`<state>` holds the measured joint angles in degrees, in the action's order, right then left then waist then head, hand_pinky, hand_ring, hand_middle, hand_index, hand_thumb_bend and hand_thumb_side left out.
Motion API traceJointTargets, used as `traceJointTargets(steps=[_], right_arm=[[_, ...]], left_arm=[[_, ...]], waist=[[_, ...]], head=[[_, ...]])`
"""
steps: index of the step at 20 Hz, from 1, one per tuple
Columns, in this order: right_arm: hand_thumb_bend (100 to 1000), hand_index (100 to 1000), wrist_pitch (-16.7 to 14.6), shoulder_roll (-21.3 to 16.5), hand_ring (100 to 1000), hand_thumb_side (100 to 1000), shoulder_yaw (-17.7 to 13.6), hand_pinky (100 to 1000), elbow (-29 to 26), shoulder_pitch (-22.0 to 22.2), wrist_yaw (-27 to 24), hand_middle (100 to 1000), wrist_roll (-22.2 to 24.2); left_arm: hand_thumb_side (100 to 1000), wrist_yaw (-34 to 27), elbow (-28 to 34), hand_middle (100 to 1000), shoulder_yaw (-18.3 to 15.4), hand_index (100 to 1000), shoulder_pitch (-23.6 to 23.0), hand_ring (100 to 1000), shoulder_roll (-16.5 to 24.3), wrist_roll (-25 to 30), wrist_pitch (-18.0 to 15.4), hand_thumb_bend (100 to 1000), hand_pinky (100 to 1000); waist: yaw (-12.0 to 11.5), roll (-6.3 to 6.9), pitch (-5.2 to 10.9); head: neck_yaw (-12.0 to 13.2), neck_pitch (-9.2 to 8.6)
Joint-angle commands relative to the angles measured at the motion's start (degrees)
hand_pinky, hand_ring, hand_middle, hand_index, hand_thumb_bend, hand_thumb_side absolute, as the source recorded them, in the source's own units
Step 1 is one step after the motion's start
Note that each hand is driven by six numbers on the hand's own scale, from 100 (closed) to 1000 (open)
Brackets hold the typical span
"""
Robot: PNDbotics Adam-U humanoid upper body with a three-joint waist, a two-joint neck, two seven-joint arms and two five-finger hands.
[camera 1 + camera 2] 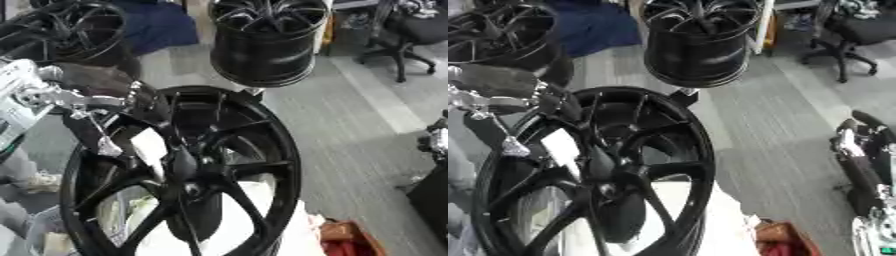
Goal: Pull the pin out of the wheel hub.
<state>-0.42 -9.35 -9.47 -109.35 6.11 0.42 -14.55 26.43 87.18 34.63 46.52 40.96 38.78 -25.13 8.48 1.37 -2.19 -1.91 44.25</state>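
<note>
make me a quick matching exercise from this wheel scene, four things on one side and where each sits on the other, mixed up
Things:
1. near wheel
2. second wheel
3. office chair
4. left robot hand

Places:
A. far right on the floor
B. standing behind the near wheel, top centre
C. at the near wheel's upper left rim
D. closest to the camera, filling the lower centre

Pairs: 1-D, 2-B, 3-A, 4-C

Black wheel rim standing behind, another rim far left, office chair, blue cloth
</note>
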Motion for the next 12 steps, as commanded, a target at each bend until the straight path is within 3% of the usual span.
traceJointTargets(steps=[1,12], right_arm=[[100,790,-0.13,-0.98,561,402,0.14,578,-0.70,-0.37,-0.17,573,0.20],[100,790,-0.26,-0.81,561,406,0.20,579,-0.66,-0.40,-0.33,573,0.40]], left_arm=[[191,1.27,-0.43,827,0.40,874,1.51,594,0.22,13.19,-14.19,386,691],[189,3.14,-3.25,735,1.67,802,1.21,546,-1.03,13.19,-15.80,335,665]], waist=[[0.10,-0.01,0.38],[0.38,0.07,0.36]], head=[[0.25,-0.13],[0.26,-0.13]])
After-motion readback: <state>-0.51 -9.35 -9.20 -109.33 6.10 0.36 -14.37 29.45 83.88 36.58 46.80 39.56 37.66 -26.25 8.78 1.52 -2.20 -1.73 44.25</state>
